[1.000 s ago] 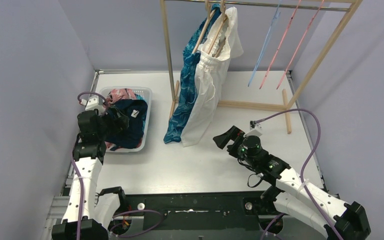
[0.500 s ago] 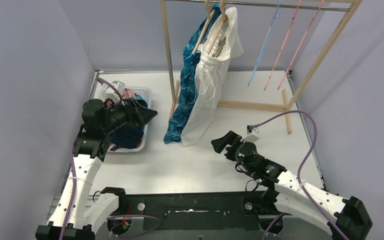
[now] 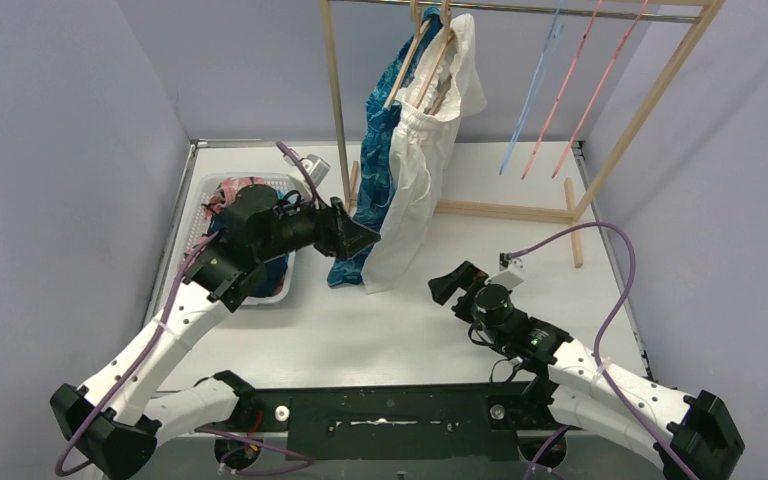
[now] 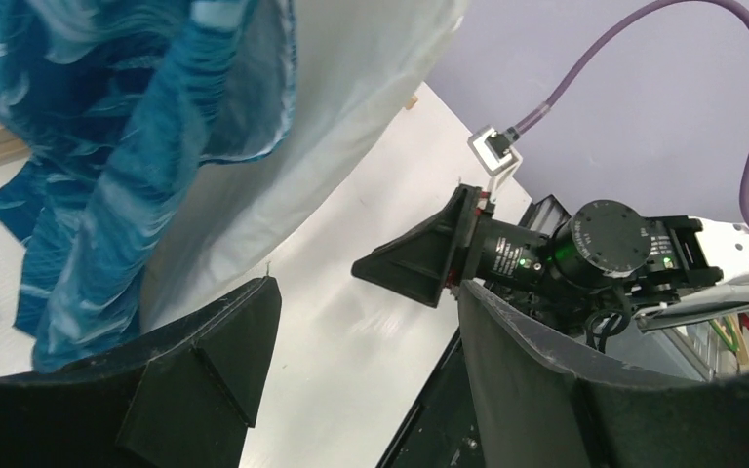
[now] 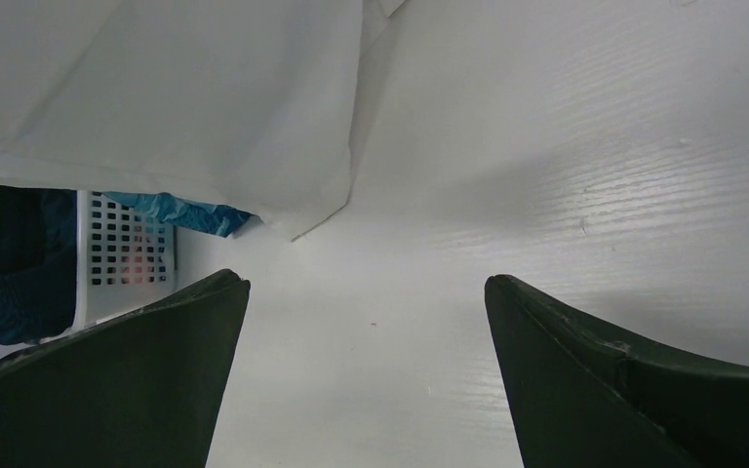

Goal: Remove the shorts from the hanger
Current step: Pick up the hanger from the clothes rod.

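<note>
hovering with jaws spread and nothing between them, the left gripper [image 3: 362, 238] sits just beside the lower edge of the blue leaf-pattern shorts [image 3: 365, 190]. these hang from a wooden hanger [image 3: 405, 65] against the white drawstring shorts [image 3: 415, 170], hems low over the table [image 3: 360, 330]. the right gripper [image 3: 447, 284], also spread and empty, faces the white hem across bare tabletop. more shorts fill the basket [image 3: 282, 290] behind the left arm.

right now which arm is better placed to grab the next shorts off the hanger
Left. The left gripper, open, is close beside the blue leaf-pattern shorts; the right gripper, also open, sits low over the table, farther from the white drawstring shorts.
</note>
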